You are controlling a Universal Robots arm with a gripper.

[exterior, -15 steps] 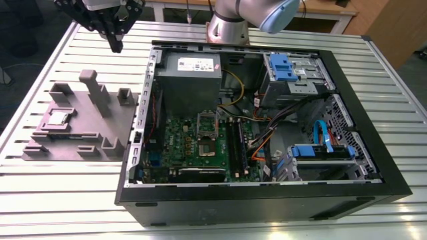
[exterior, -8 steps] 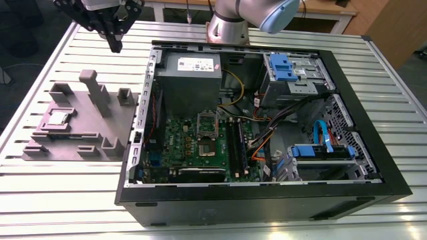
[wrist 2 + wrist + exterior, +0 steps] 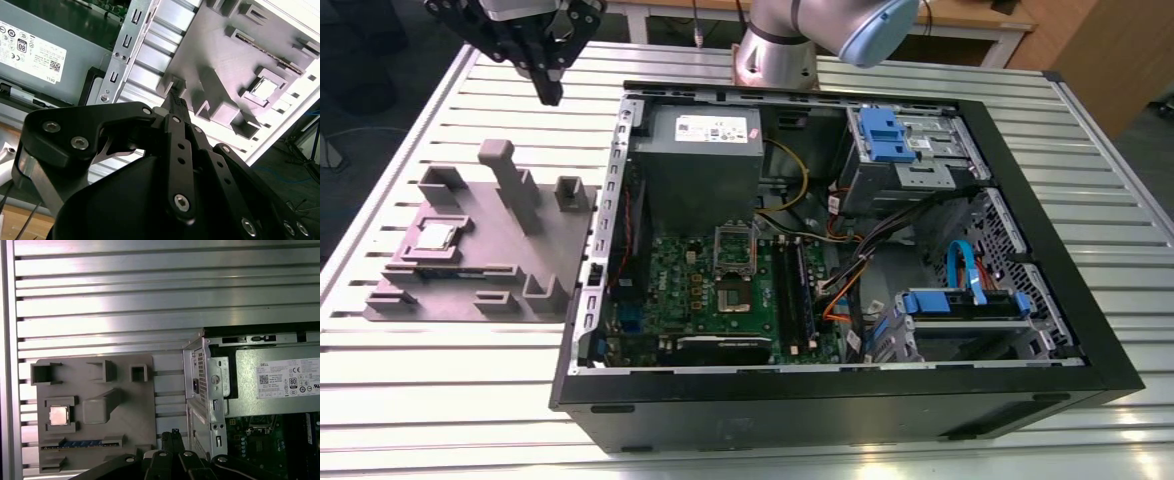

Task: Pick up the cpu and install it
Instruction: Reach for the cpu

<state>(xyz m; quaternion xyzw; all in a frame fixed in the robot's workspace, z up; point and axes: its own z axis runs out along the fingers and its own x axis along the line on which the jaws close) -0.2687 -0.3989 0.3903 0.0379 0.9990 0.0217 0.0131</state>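
The cpu [image 3: 438, 236] [image 3: 263, 89] [image 3: 59, 415], a small silver square chip, lies in a recess of the grey block tray [image 3: 480, 265] [image 3: 127, 405] on the exterior view's left. My gripper [image 3: 550, 95] [image 3: 175, 102] [image 3: 172, 434] hangs high above the table, beyond the tray's far end and beside the computer case's corner, well apart from the cpu. Its black fingers are pressed together with nothing between them. Inside the open case, the green motherboard [image 3: 700, 300] carries the square metal-framed socket [image 3: 734, 290].
The open black computer case [image 3: 854, 400] fills the middle and the exterior view's right of the slatted metal table [image 3: 440, 380]. A grey power supply [image 3: 700, 150] [image 3: 275, 385], blue drive bays [image 3: 894, 135] and loose cables sit inside. One tall post rises from the tray.
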